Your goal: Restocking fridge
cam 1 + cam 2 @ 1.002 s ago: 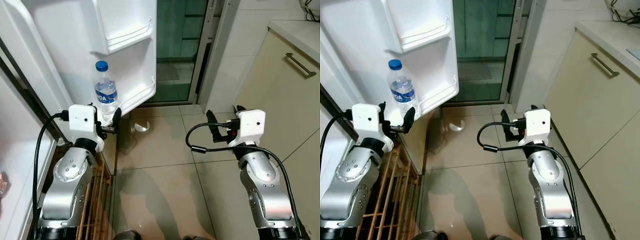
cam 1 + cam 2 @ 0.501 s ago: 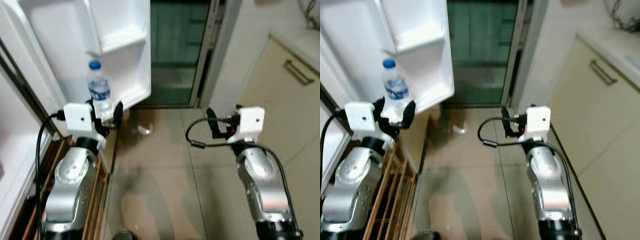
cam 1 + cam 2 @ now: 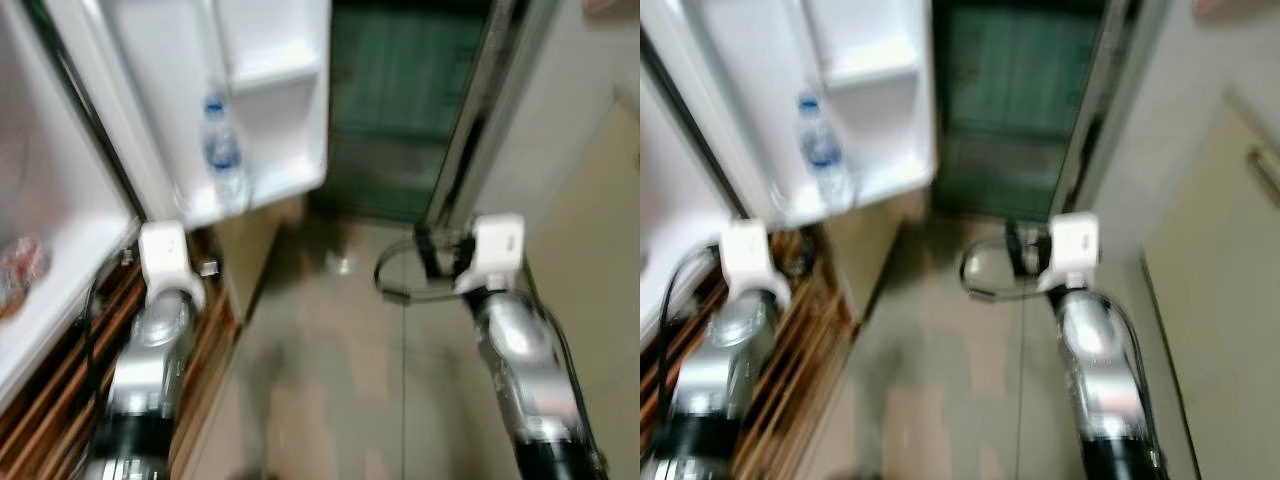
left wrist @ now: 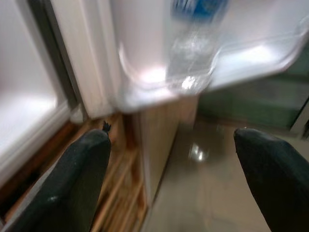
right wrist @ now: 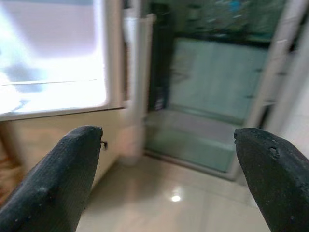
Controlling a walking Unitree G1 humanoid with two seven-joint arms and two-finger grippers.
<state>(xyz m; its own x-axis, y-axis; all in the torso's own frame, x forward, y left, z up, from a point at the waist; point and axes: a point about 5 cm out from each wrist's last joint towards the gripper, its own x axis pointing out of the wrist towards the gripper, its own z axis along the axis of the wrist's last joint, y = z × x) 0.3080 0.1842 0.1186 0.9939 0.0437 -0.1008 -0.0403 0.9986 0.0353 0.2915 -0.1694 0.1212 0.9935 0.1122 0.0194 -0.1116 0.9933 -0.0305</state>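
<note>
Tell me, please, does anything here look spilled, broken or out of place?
Nothing stands out. The water bottle stands upright in the lower shelf of the open fridge door. Both grippers, left and right, are open and hold nothing. The views are blurred, so small faults could be missed.

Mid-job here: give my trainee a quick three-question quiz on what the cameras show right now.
1. True or false: the water bottle stands in the fridge door shelf.
2. The left gripper has its fingers: A) shut on the bottle, B) open and empty, C) shut on the door?
3. Which gripper is nearer the bottle?

Key: 1 true. 2 B. 3 the left; the right gripper, also open, hangs over the floor.
</note>
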